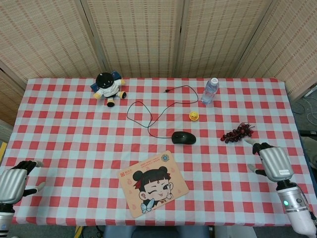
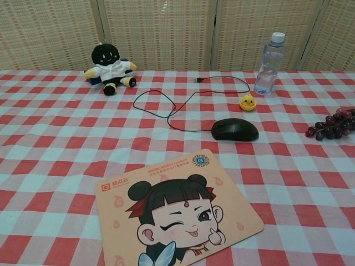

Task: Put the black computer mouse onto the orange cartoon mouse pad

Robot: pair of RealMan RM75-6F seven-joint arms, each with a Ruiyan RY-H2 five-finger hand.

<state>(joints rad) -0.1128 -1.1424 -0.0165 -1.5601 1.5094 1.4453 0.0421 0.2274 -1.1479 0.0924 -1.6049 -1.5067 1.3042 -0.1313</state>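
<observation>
The black computer mouse (image 1: 184, 138) (image 2: 234, 129) lies on the checked cloth at mid-table, its thin cable (image 1: 148, 115) (image 2: 166, 105) looping away toward the back. The orange cartoon mouse pad (image 1: 153, 183) (image 2: 176, 213) lies just in front of it, slightly to the left, with nothing on it. My right hand (image 1: 270, 161) hovers over the right part of the table, well right of the mouse, fingers apart and holding nothing. My left hand (image 1: 14, 179) sits at the front left corner, empty, with fingers loosely spread. Neither hand shows in the chest view.
A bunch of dark grapes (image 1: 237, 132) (image 2: 331, 126) lies between my right hand and the mouse. A small yellow duck (image 1: 193, 116) (image 2: 247, 102), a water bottle (image 1: 209, 91) (image 2: 269, 65) and a plush doll (image 1: 109, 88) (image 2: 109, 69) stand further back. A woven screen closes off the rear.
</observation>
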